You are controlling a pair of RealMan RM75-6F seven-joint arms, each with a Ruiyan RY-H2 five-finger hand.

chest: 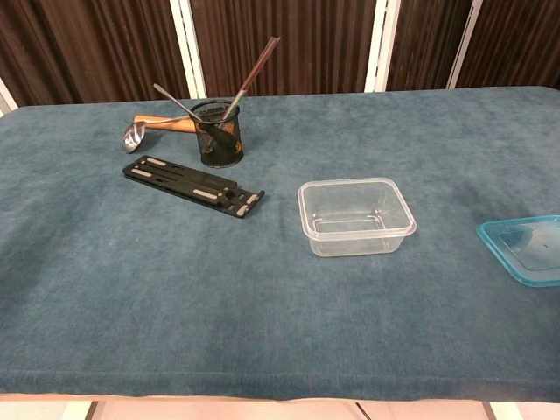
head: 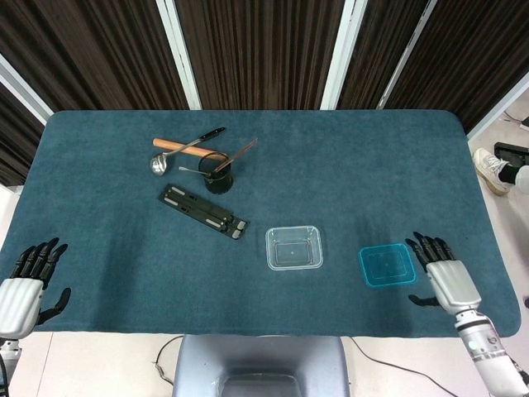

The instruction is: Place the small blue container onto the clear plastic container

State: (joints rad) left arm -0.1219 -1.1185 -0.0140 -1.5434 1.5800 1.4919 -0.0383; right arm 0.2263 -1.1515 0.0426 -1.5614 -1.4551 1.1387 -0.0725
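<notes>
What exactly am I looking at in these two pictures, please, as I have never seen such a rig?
This is a two-armed robot at a table covered in teal cloth. One picture looks down from its head, the other forward from its chest. Its left hand and right hand show only from above, fingers spread, holding nothing. On the cloth lie a shallow blue square container, close to the right hand, a clear plastic container, a flat black folding stand, a black mesh cup holding utensils, and a metal ladle.
</notes>
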